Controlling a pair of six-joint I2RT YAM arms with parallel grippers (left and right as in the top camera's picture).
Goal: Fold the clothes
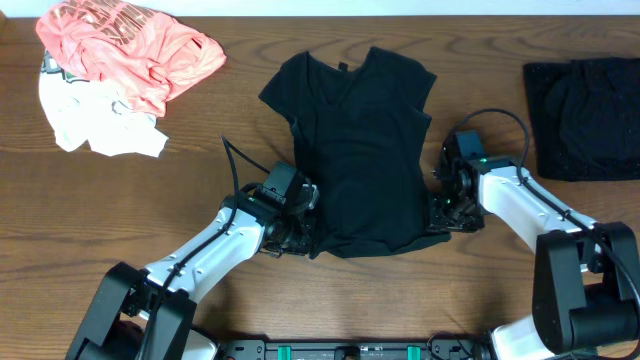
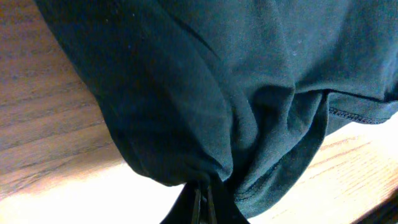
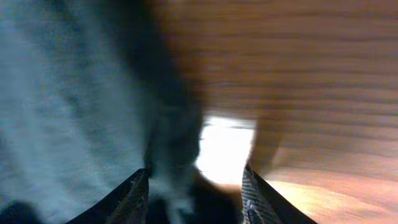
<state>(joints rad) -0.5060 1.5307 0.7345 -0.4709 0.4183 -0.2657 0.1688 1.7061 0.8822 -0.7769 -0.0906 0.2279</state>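
We find the black shirt (image 1: 355,150) spread flat mid-worktop (image 1: 200,160), with no fold evident. The left end effector (image 2: 204,200) clamps its lower hem, and the right end effector (image 3: 194,183) stands open at the opposite corner. A black pile (image 1: 585,115) appears folded; the pink shirt (image 1: 130,45) and white garment (image 1: 95,125) lie crumpled.

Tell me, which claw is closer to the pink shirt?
Left. The left gripper pinches the lower left hem of the black shirt, toward the pink shirt; the right gripper sits at the opposite hem, farther away.

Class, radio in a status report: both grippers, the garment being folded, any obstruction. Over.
Status: left gripper shut on black shirt hem; right gripper open at the other corner. Shirt spread flat, unfolded. Nothing lies on it.
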